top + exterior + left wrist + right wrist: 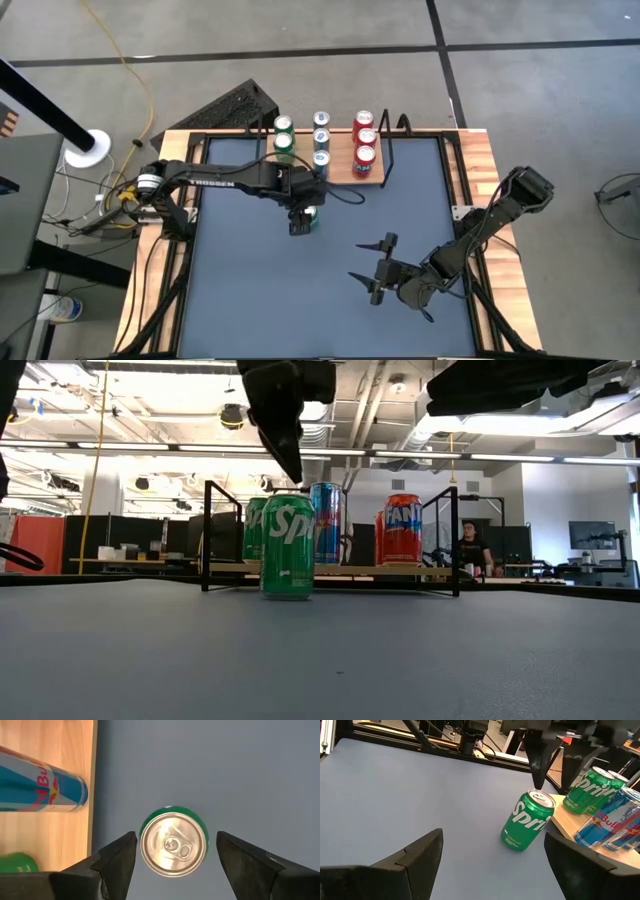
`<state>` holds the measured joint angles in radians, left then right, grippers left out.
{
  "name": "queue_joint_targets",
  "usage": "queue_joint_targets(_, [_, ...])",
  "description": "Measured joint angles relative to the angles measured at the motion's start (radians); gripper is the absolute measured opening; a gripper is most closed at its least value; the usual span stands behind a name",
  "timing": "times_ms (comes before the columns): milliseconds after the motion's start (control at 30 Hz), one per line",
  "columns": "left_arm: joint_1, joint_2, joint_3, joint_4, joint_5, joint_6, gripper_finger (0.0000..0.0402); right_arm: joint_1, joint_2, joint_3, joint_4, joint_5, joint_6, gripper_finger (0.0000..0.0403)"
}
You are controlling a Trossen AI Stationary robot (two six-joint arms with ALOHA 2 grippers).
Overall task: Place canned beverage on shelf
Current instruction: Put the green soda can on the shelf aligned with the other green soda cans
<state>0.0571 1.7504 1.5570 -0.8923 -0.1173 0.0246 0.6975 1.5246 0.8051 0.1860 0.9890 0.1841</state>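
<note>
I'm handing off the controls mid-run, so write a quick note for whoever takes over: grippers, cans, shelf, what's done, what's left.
Left gripper: open, directly above the green Sprite can, fingers either side of its top, not gripping.
Right gripper: open, empty, waiting over the table's right side.
The Sprite can stands upright on the grey table, just in front of the shelf.
Done: the shelf holds two green cans, three blue and three red.
Left: lower, grip the can, set it in the green row.

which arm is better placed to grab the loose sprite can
Left. Its open claw hangs directly above the green can, which stands near the shelf. The right claw is open but waits farther off.
</note>
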Motion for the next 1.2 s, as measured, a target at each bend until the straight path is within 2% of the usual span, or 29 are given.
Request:
queue_joint_targets(133, [-0.001, 0.0, 0.019, -0.011, -0.003, -0.005, 0.0261, 0.0, 0.0, 0.0, 0.0, 0.0, 0.0, 0.0344])
queue_joint_targets(300, [-0.001, 0.0, 0.084, -0.033, -0.071, -0.034, 0.0261, 0.0, 0.0, 0.0, -0.001, -0.001, 0.0, 0.0344])
queue_joint_targets(367, [-0.001, 0.0, 0.119, -0.042, -0.073, -0.111, 0.0261, 0.0, 0.0, 0.0, -0.001, -0.001, -0.001, 0.0344])
queue_joint_targets(467, [-0.001, 0.0, 0.152, -0.047, -0.065, -0.333, 0.0261, 0.0, 0.0, 0.0, -0.001, -0.002, -0.001, 0.0344])
queue_joint_targets(600, [-0.001, 0.0, 0.17, -0.09, 0.034, -0.491, 0.0261, 0.0, 0.0, 0.0, 0.0, -0.003, 0.0, 0.0344])
queue_joint_targets(700, [-0.011, 0.0, 0.17, -0.142, 0.036, -0.536, 0.0261, 0.0, 0.0, 0.0, 0.001, -0.003, 0.0, 0.0344])
queue_joint_targets(933, [-0.013, 0.002, 0.17, -0.225, -0.105, -0.613, 0.0261, 0.0, 0.0, 0.0, 0.001, -0.003, 0.0, 0.0344])
queue_joint_targets(1200, [-0.032, 0.003, 0.125, -0.208, -0.097, -0.596, 0.0261, 0.0, 0.0, 0.0, -0.001, -0.01, 0.001, 0.0344])
